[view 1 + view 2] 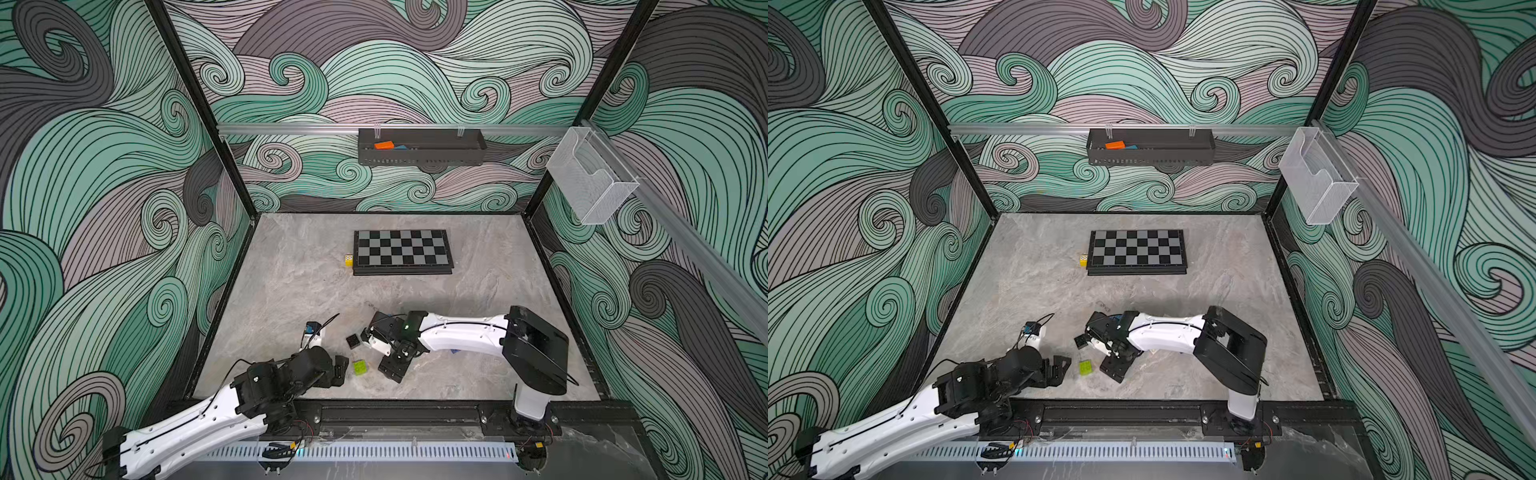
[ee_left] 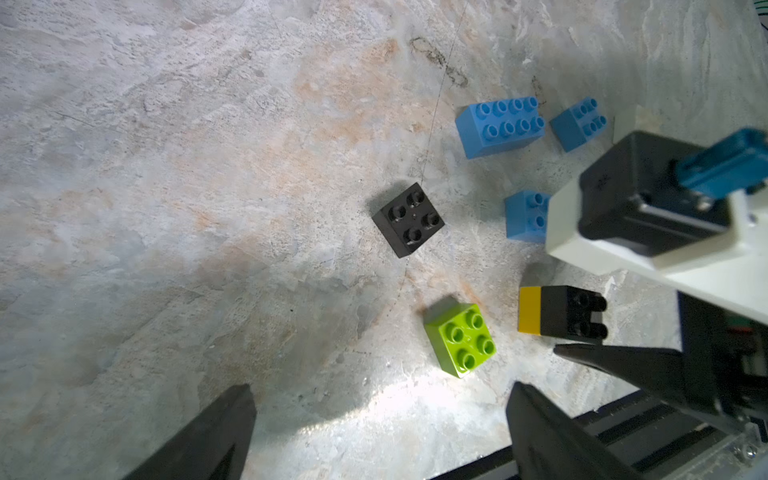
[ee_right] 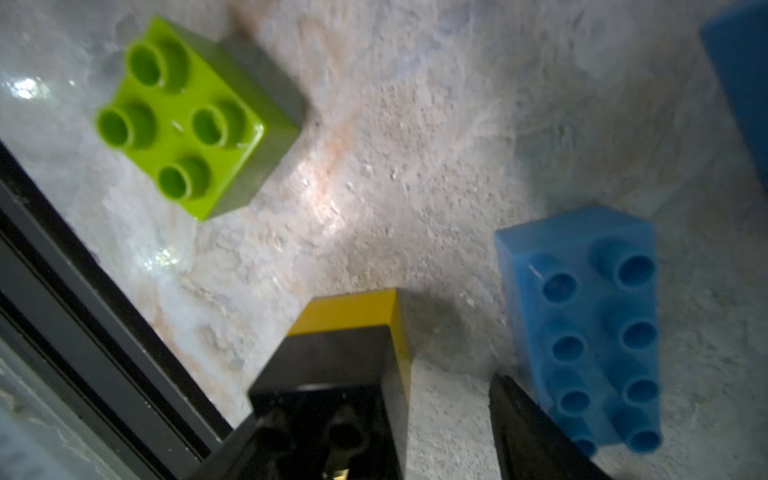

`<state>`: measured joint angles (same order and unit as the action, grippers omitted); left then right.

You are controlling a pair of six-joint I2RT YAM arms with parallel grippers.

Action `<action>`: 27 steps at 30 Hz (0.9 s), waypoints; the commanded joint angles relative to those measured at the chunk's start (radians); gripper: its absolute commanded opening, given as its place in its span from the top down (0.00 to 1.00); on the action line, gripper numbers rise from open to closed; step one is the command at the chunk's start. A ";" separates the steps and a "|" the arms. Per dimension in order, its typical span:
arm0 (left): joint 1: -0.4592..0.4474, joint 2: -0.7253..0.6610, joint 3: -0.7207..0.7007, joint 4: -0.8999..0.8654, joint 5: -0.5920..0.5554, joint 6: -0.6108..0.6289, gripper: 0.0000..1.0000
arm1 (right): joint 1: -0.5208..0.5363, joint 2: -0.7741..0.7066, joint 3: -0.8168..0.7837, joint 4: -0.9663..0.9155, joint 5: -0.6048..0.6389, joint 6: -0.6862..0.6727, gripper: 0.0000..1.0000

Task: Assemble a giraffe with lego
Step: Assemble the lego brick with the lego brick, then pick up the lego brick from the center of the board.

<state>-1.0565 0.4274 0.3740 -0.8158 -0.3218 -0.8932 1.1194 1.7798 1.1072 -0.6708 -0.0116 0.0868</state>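
Observation:
Loose lego lies near the table's front; a giraffe is out of view. In the left wrist view I see a black square brick (image 2: 409,218), a lime green brick (image 2: 459,338), a long blue brick (image 2: 500,124) and two smaller blue ones (image 2: 577,122) (image 2: 525,216). A yellow brick joined to a black one (image 3: 345,345) stands upright between the jaws of my right gripper (image 3: 386,449), which is open, with a gap at one finger. My left gripper (image 2: 386,432) is open and holds nothing, short of the green brick (image 1: 360,367).
A chessboard (image 1: 402,251) lies at mid-table with a yellow die (image 1: 348,260) beside it. A black tray (image 1: 422,160) on the back wall holds an orange block (image 1: 383,145). A clear basket (image 1: 590,178) hangs at the right. The black front rail (image 3: 83,311) runs close by.

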 commanded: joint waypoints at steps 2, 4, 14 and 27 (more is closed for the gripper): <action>-0.003 -0.013 -0.003 -0.018 -0.027 -0.008 0.01 | -0.024 -0.148 -0.032 0.020 -0.035 0.030 0.22; -0.003 -0.012 -0.003 -0.015 -0.029 -0.007 0.01 | -0.043 -0.232 -0.057 0.016 -0.047 0.051 0.21; -0.003 0.065 0.001 0.078 -0.003 0.018 0.01 | -0.264 -0.523 -0.185 -0.201 -0.070 0.113 0.01; -0.003 0.274 0.169 0.141 0.020 0.079 0.01 | -0.398 -0.350 -0.160 -0.211 -0.038 0.192 0.02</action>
<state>-1.0565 0.6991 0.4873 -0.6865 -0.2985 -0.8413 0.7235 1.4067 0.9176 -0.8600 -0.0792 0.2764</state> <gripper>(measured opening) 0.987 0.985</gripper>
